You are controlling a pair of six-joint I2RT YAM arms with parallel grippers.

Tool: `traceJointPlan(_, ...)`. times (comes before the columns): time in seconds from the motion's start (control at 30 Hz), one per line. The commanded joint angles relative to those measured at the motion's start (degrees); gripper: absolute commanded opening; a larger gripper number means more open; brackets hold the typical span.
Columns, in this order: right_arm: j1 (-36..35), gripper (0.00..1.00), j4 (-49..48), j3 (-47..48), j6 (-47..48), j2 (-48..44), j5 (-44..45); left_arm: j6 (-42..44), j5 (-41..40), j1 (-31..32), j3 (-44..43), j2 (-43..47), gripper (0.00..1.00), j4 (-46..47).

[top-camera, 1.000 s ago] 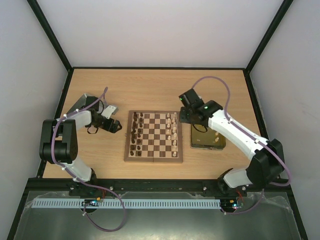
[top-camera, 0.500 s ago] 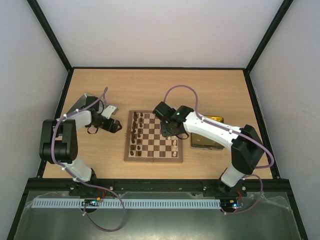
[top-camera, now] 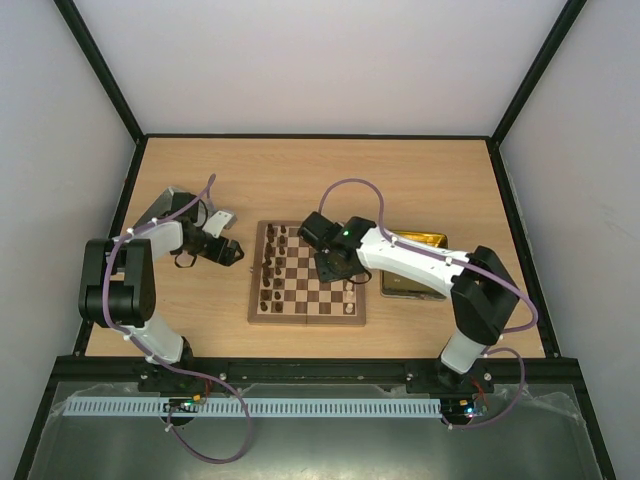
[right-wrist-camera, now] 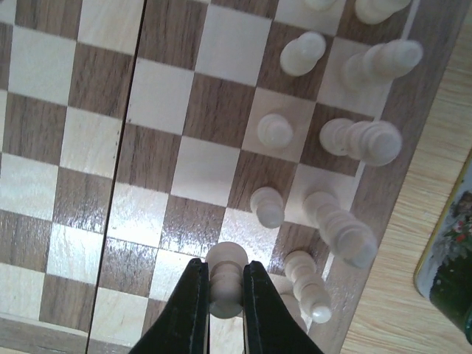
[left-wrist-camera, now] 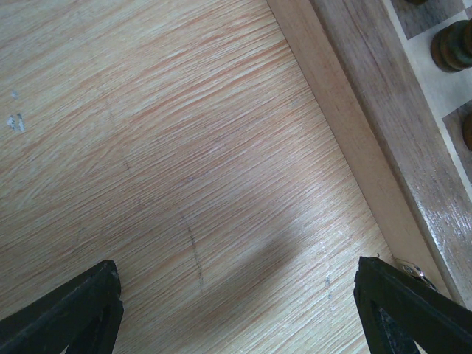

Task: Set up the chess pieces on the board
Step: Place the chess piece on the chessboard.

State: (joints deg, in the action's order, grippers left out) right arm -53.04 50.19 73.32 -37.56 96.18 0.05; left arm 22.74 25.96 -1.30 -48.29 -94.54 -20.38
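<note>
Board (top-camera: 300,319): mid-table, dark pieces (top-camera: 268,265) along its left files, cream pieces (right-wrist-camera: 274,130) right. Left gripper (left-wrist-camera: 236,302): spread wide, empty, beside the border, likely keeping clear. Right gripper (right-wrist-camera: 223,284): clenched on cream pawn (right-wrist-camera: 226,258), low over the cream side, probably for placing.

Your layout: board (top-camera: 306,292) on the table (top-camera: 300,180) | one set of chess pieces (top-camera: 270,270) along its left side, the other set (top-camera: 349,288) along its right | tray (top-camera: 402,286) just right of the board | right gripper (right-wrist-camera: 223,274) over the board's right half, pawn (right-wrist-camera: 226,258) between its fingers (right-wrist-camera: 183,313), still above the squares | left gripper (top-camera: 232,250) beside the board's left edge
</note>
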Motion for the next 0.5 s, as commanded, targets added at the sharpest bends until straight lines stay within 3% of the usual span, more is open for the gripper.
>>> traceJointPlan(0.0,-1.0,0.03,-0.2,-1.9,-0.8,0.8,-0.8,-0.2,-0.6,0.0,0.8,-1.1,0.86,-2.1)
traceJointPlan(0.47,-1.3,0.03,-1.3,-2.9,-0.3,3.9,0.4,0.0,-0.4,0.0,1.0,-0.7,0.87,-2.1)
